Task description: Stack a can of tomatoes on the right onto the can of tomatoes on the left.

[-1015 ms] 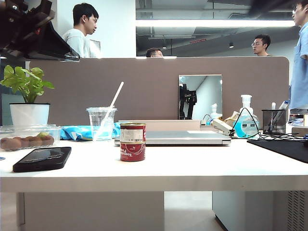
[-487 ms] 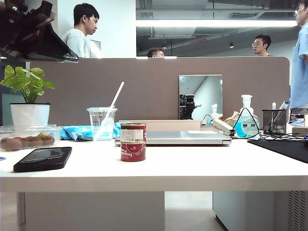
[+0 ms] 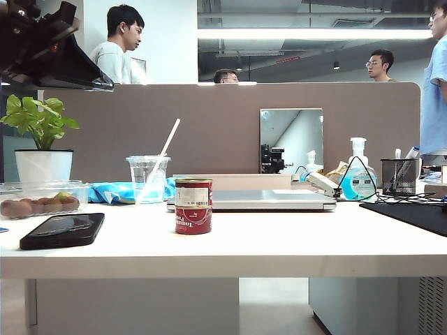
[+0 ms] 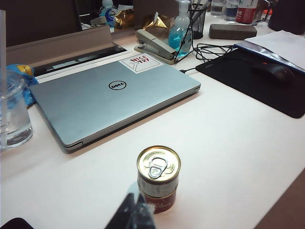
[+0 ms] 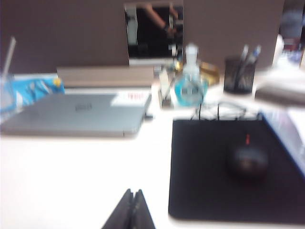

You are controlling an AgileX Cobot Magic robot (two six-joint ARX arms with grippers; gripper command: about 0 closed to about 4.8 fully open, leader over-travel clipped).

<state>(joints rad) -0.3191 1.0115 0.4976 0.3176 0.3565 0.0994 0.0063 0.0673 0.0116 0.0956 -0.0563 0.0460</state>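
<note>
Two tomato cans (image 3: 193, 206) stand stacked upright on the white table (image 3: 279, 244), just in front of the closed silver Dell laptop (image 4: 112, 98), which bears a "NICE TRY" sticker. The left gripper (image 4: 136, 214), fingers pressed together and empty, hangs high above the table, well to the left of the stack. The right gripper (image 5: 131, 210), likewise closed on nothing, sits well away beside the black mouse mat (image 5: 224, 167). The stacking looks complete.

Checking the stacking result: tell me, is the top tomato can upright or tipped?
Upright. The top can sits squarely on the lower can, pull-tab lid facing up; both grippers clear.
</note>
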